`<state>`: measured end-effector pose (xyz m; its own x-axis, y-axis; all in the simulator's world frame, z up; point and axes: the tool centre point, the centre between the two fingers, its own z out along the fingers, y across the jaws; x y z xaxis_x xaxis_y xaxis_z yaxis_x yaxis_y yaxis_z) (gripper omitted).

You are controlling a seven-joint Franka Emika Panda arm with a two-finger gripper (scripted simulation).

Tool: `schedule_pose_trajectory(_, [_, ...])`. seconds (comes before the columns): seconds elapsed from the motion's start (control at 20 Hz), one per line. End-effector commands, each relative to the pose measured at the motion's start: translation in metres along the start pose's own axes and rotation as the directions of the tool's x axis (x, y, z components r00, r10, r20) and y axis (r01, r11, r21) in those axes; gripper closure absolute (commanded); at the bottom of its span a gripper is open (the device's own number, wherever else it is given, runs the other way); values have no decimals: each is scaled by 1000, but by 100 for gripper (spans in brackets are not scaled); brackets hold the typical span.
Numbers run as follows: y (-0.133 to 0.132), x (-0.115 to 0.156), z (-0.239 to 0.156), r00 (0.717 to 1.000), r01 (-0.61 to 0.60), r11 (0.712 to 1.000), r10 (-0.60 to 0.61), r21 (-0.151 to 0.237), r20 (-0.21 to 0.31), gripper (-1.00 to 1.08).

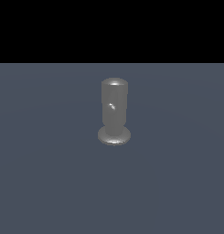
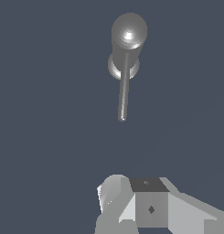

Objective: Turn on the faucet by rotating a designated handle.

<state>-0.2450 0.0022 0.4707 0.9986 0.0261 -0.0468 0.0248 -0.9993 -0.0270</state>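
- While you are watching the exterior view, the faucet (image 1: 114, 112) is standing upright on the grey floor (image 1: 40, 183), its handle pointing at you
- Through the wrist view, the handle (image 2: 124, 89) is lying well apart from the gripper (image 2: 145, 205); you cannot tell its jaw state

The faucet (image 1: 114, 114) stands alone on the floor (image 1: 40, 183), open room all round. Its handle (image 2: 124, 89) juts toward the gripper (image 2: 131, 205), well apart, barring only that side.
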Motion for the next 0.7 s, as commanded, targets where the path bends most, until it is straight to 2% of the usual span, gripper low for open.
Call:
schedule_pose_trajectory(0.0, [0,0,0,1000,0,1000,0,0,0,108])
schedule_pose_trajectory(0.3, [-2,1,9,1000,-3,1000,3,-1,-2,108])
schedule_pose_trajectory(0.65, [-7,7,40,1000,-14,1000,14,-4,-8,108])
